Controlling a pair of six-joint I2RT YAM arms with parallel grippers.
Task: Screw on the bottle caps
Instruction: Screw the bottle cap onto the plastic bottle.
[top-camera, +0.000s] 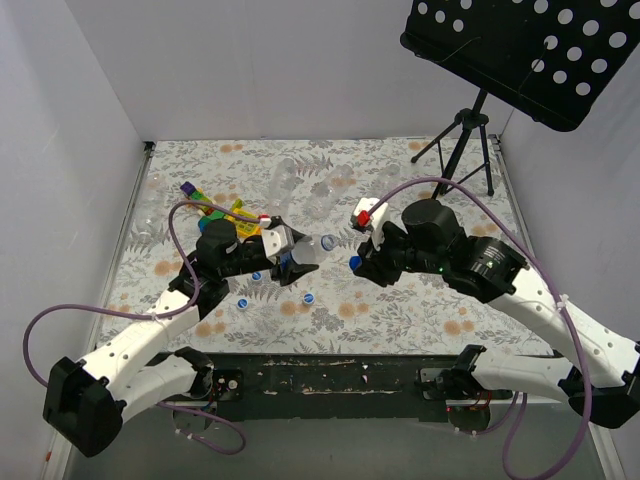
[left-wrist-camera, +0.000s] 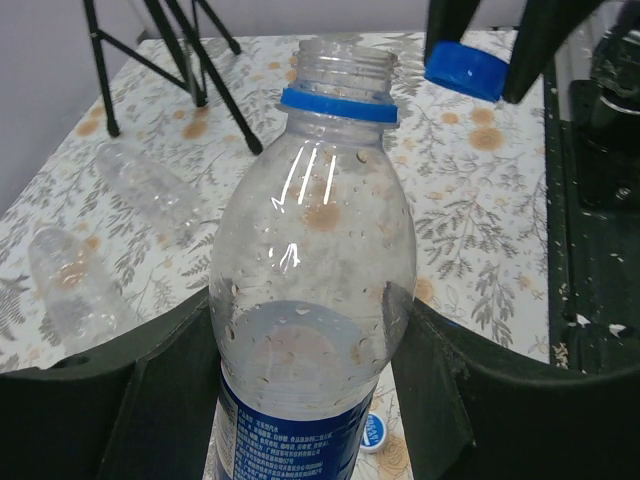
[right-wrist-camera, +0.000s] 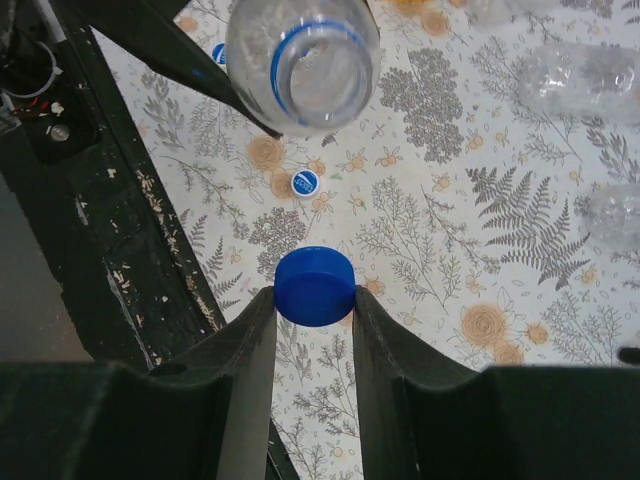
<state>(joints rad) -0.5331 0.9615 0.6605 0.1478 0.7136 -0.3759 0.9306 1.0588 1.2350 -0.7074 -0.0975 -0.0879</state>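
Left jaws: clenched on the labelled bottle (left-wrist-camera: 310, 300), one finger on each side of its body just above the blue-and-white label.
Labelled bottle: I see it lifted off the desk (top-camera: 400, 310) near the middle, its neck pointing across towards my right arm. The mouth is bare, with only a blue ring under the thread.
Right jaws: grasping a blue cap (right-wrist-camera: 315, 287) by its rim, pinched between the two fingertips.
Blue cap: it hangs in the air above the desk, close to the bottle's open mouth but apart from it. In the left wrist view it sits just up and to the right of the neck, not touching.
Loose caps (top-camera: 308, 297): a few lie on the desk under and beside the left jaws. The one (right-wrist-camera: 305, 182) I see from the right wrist has a white top.
Other bottles (left-wrist-camera: 75, 285): clear, with no label, lying on their sides towards the far part of the desk. I cannot tell whether they are capped.
Toy blocks (top-camera: 225, 210): a colourful cluster on the desk beyond my left arm.
Tripod stand (top-camera: 465, 135): black, at the far right corner, carrying a perforated black tray.
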